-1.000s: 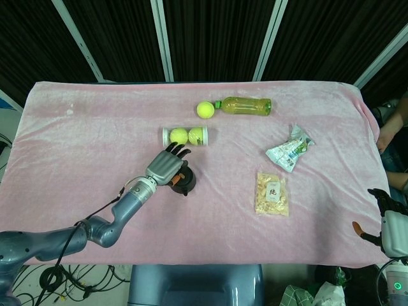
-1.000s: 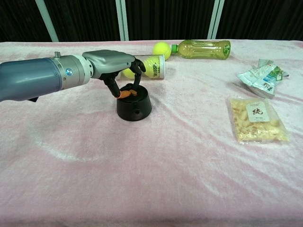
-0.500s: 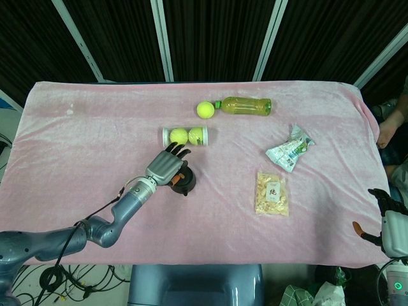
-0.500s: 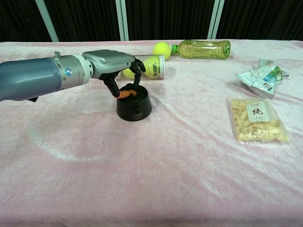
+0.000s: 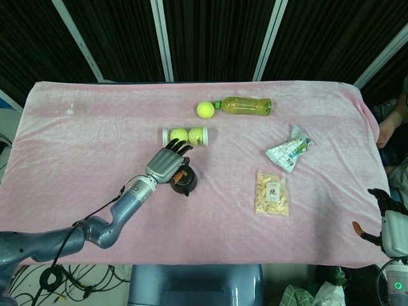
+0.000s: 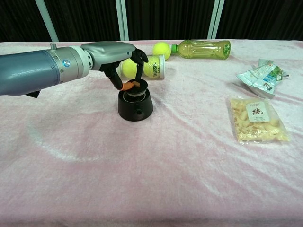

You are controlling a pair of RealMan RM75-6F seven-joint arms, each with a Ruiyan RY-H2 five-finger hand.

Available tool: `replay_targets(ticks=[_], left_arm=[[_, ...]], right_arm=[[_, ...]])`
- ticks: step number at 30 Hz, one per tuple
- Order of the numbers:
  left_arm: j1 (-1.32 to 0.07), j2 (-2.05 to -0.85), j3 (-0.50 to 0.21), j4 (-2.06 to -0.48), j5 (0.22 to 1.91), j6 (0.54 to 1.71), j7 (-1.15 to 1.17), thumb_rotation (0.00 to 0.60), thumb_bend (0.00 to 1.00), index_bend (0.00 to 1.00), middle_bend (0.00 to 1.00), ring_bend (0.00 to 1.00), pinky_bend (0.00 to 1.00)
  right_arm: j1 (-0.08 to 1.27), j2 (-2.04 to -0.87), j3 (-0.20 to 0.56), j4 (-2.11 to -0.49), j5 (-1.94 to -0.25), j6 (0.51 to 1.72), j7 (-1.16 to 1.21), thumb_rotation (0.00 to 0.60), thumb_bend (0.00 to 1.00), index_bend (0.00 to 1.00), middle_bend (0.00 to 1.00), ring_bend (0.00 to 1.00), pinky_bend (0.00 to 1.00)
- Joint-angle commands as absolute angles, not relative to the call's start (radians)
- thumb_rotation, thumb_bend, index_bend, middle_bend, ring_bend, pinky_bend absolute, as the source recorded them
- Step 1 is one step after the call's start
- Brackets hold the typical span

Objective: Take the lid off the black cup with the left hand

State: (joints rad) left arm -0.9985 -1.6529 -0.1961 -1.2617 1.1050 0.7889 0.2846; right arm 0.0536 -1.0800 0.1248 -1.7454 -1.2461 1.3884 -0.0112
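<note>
The left hand (image 6: 111, 53) pinches the lid (image 6: 134, 85) between its orange-tipped thumb and dark fingertips, just above the black cup (image 6: 135, 104), near the middle of the pink table cloth (image 6: 156, 165). The lid has left the rim. Just beyond lies a clear tube (image 5: 185, 136) holding two tennis balls, partly hidden by the hand in the chest view. Far right, the right hand (image 5: 384, 217) is cut off at the edge; its grip cannot be told.

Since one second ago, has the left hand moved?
Yes. The left hand rose from the black cup, pinching its lid.
</note>
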Motion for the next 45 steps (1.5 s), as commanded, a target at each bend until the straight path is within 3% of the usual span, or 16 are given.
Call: replay_targets(ticks=[1, 9, 18, 35, 41, 45], left_arm=[[-0.993, -1.640, -0.205, -1.280, 1.117, 0.804, 0.271, 0.600, 0.42, 0.55, 0.12, 0.00, 0.00], [-0.964, -1.561, -0.209, -1.358, 1.135, 0.839, 0.252, 0.600, 0.42, 0.56, 0.13, 0.00, 0.00], [-0.886, -1.465, -0.139, -1.390, 1.126, 0.842, 0.243, 0.600, 0.42, 0.56, 0.12, 0.00, 0.00], [-0.870, -1.640, -0.086, -1.090, 1.178, 0.757, 0.125, 0.600, 0.42, 0.55, 0.12, 0.00, 0.00], [-0.868, -1.661, -0.078, -1.051, 1.204, 0.739, 0.099, 0.600, 0.37, 0.38, 0.09, 0.00, 0.00], [-0.870, -1.649, -0.082, -1.061, 1.215, 0.733, 0.093, 0.600, 0.20, 0.16, 0.06, 0.00, 0.00]], right_arm=[[0.053, -1.081, 0.125, -1.745, -1.246, 1.389, -0.011, 0.600, 0.15, 0.21, 0.16, 0.22, 0.18], [0.053, -1.080, 0.127, -1.743, -1.240, 1.387, -0.007, 0.600, 0.15, 0.21, 0.16, 0.22, 0.18], [0.054, -1.081, 0.125, -1.746, -1.243, 1.389, -0.015, 0.600, 0.15, 0.21, 0.16, 0.22, 0.18], [0.054, -1.078, 0.127, -1.745, -1.238, 1.384, -0.011, 0.600, 0.15, 0.21, 0.16, 0.22, 0.18], [0.055, -1.077, 0.125, -1.742, -1.245, 1.385, -0.011, 0.600, 0.15, 0.21, 0.16, 0.22, 0.18], [0.055, -1.080, 0.125, -1.741, -1.249, 1.386, -0.010, 0.600, 0.15, 0.21, 0.16, 0.22, 0.18]])
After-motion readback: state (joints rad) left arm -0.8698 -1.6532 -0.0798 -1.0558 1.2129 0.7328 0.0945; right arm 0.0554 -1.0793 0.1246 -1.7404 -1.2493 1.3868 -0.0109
